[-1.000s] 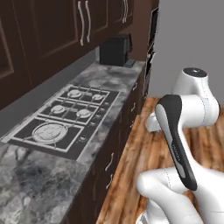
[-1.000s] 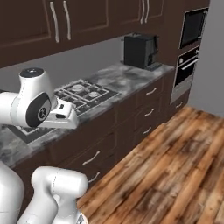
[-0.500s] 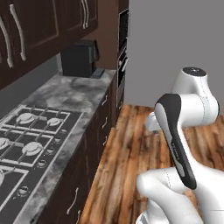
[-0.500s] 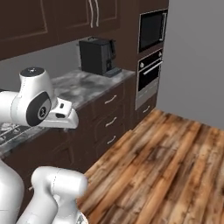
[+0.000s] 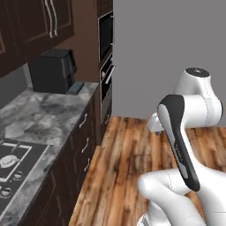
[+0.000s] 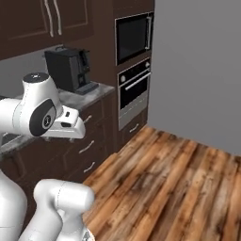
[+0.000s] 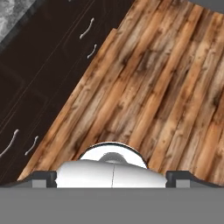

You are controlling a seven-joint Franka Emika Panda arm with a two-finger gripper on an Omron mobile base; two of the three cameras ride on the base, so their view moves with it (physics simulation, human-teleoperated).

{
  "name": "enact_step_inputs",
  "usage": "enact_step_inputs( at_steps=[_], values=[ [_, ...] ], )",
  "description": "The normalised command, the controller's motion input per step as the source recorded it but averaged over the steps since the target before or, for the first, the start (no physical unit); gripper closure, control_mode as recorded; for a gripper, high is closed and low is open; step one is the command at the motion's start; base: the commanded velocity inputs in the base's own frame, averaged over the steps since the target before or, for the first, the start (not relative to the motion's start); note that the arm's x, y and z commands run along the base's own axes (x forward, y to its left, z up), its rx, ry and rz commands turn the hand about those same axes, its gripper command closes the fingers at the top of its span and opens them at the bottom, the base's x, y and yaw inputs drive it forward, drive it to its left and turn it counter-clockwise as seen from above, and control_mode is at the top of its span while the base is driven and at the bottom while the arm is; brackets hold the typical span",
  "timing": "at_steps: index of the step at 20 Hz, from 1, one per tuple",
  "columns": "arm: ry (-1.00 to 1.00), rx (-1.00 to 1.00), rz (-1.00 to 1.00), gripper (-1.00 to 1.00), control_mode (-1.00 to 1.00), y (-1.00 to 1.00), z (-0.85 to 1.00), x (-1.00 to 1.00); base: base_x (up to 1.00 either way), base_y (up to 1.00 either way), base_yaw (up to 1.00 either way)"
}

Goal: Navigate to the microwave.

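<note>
The microwave (image 6: 133,36) is a black built-in unit with a dark glass door and a slim silver handle, set high in a dark wood column at the end of the counter. It appears edge-on as the microwave (image 5: 105,36) in the left base view. My arm is folded close to the base, well short of the column. My gripper (image 7: 112,177) points down at the wooden floor, its two dark fingertips (image 7: 43,177) far apart with nothing between them, so it is open.
A black-and-silver oven (image 6: 134,90) sits under the microwave. A black coffee machine (image 5: 52,70) stands on the grey marble counter (image 5: 39,119), with a cooktop (image 5: 11,161) at the near left. Dark drawers (image 7: 57,57) line the left; wooden floor (image 6: 174,179) stretches to a grey wall.
The base has driven along the counter, so the whole scene shifted: the cooktop slid off to the left and the microwave column is nearer. The arm's pose is unchanged.
</note>
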Motion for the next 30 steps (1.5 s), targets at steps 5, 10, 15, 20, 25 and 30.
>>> enact_step_inputs(
  at_steps=[5, 10, 15, 20, 25, 30],
  values=[
    [0.0, 0.0, 0.0, -1.0, 1.0, 0.0, 0.0, 0.0, 1.0, -0.73, 0.12],
    [0.0, 0.0, 0.0, -1.0, 1.0, 0.0, 0.0, 0.0, 0.98, -0.88, 0.33],
    [0.0, 0.0, 0.0, -1.0, 1.0, 0.0, 0.0, 0.0, 0.81, -0.96, 0.37],
    [0.0, 0.0, 0.0, -1.0, 1.0, 0.0, 0.0, 0.0, 0.6, -0.94, 0.36],
    [0.0, 0.0, 0.0, -1.0, 1.0, 0.0, 0.0, 0.0, 0.37, -0.97, 0.37],
    [0.0, 0.0, 0.0, -1.0, 1.0, 0.0, 0.0, 0.0, 0.24, -0.84, 0.43]
  ],
)
